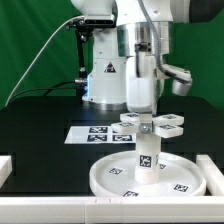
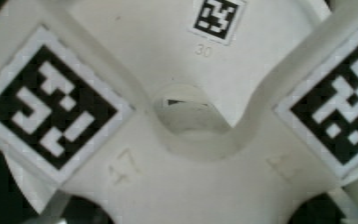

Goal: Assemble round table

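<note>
The large round rimmed disc [image 1: 110, 180] lies on the black table at the front. The short cylindrical post [image 1: 147, 160] stands upright in its middle. The cross-shaped piece [image 1: 152, 124], with tagged arms, sits level on top of the post. My gripper [image 1: 140, 112] comes straight down onto it, its fingers closed on the cross's central hub. In the wrist view the cross-shaped piece [image 2: 185, 120] fills the picture, with tags on its arms. My gripper [image 2: 197, 208] straddles the hub, and only the dark fingertips [image 2: 83, 212] show at the edge.
The marker board [image 1: 92, 133] lies flat behind the disc. White edge rails stand at the exterior view's left [image 1: 5, 166], right [image 1: 214, 170] and front [image 1: 50, 206]. The robot base [image 1: 105, 75] stands behind, before a green curtain.
</note>
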`<state>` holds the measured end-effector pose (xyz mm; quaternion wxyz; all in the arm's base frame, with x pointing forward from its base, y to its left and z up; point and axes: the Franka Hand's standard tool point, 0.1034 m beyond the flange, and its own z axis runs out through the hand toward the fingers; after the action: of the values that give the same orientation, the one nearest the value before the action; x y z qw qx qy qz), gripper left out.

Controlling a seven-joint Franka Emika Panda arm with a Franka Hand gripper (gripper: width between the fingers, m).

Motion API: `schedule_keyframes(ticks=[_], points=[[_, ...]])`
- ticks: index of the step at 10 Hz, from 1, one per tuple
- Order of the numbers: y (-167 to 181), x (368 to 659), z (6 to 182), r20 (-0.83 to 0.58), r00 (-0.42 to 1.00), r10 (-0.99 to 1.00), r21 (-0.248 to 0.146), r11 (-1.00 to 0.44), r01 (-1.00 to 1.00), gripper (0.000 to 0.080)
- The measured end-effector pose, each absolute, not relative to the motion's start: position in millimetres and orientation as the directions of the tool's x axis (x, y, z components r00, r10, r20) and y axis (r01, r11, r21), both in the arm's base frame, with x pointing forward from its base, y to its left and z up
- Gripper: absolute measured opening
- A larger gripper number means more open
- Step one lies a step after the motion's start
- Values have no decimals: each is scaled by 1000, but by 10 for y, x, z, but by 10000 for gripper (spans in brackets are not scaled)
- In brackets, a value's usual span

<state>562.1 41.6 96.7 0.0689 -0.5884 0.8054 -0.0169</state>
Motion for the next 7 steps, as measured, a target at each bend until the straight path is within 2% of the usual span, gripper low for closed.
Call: schedule_keyframes(ticks=[3, 4, 5, 6, 7], points=[[416, 5621, 967, -91, -298, -950, -108, 307, -946, 448], [416, 5621, 967, -91, -298, -950, -108, 307, -946, 594], [416, 5621, 967, -91, -298, -950, -108, 307, -946, 594], [416, 5621, 967, -91, -298, -950, -108, 307, -946, 638], [416, 5621, 967, -91, -298, -950, -108, 307, -946, 647]])
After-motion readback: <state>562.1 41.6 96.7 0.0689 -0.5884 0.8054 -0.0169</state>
